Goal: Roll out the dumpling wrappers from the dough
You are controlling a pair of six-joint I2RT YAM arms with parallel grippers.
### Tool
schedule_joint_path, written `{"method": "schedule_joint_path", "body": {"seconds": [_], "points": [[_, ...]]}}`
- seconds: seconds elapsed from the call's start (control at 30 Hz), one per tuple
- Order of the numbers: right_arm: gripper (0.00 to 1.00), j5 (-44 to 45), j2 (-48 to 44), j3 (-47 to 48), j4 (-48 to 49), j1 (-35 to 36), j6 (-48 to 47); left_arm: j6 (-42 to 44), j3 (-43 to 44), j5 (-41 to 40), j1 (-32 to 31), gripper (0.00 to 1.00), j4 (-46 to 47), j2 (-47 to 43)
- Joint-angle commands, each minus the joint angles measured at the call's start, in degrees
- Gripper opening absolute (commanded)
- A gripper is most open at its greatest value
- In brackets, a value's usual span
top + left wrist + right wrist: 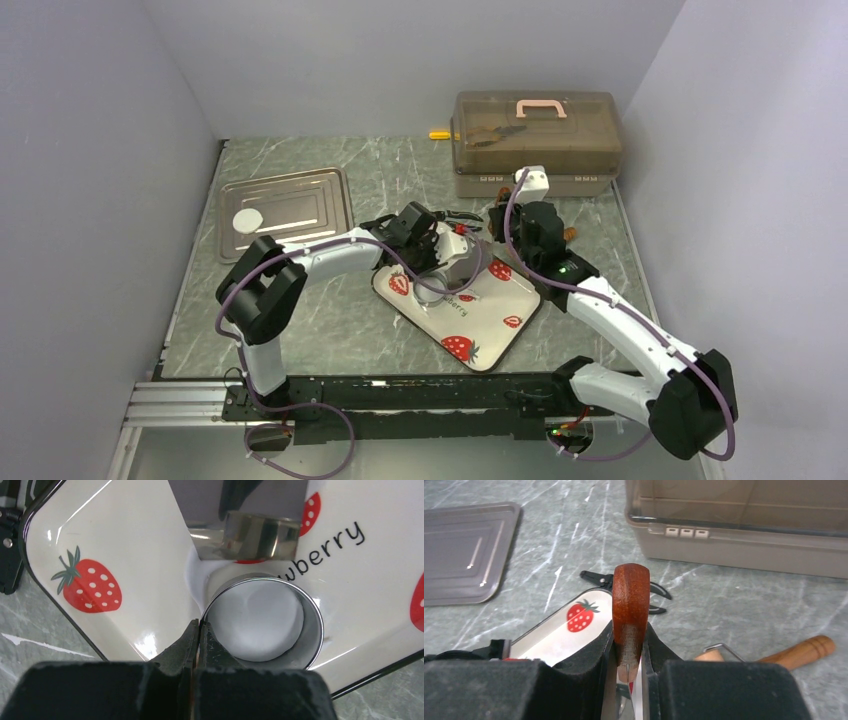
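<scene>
The strawberry plate [490,335] lies in the middle of the table. My left gripper [200,627] is shut on the rim of a shiny round ring [311,630] that stands on the plate [125,540]. White dough [260,625] fills the ring's inside, and a little dough [194,575] shows outside it. My right gripper [629,655] is shut on the red-brown wooden handle [630,600] of a metal blade [200,510], which is in the air over the plate, behind the ring. One round white wrapper [247,220] lies on the metal tray [300,205].
A brown lidded toolbox [535,140] stands at the back right. A wooden roller [796,652] with a wire frame lies on the table right of the plate. A black tool [624,580] lies behind the plate. Walls close in on both sides.
</scene>
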Motion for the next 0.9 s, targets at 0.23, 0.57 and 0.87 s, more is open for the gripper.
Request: {"method": "schedule_joint_path", "body": {"seconds": [0.23,0.57,0.87], "points": [[0.0,11.7,-2.5,0.4,-9.2,-7.2,-14.6,6.7,0.9,6.8,-0.8,0.0,-2.1,1.1],[0.0,1.5,-3.8,7.3,-12.6,-8.7,-8.7,1.9,5.8,4.3,-0.9,0.36,-3.6,2.7],[0.0,-1.3,-5.2,13.3,-13.9,-8.6,-6.6,-7.2,7.9,1.8,-0.4,0.5,-8.9,2.2]]}}
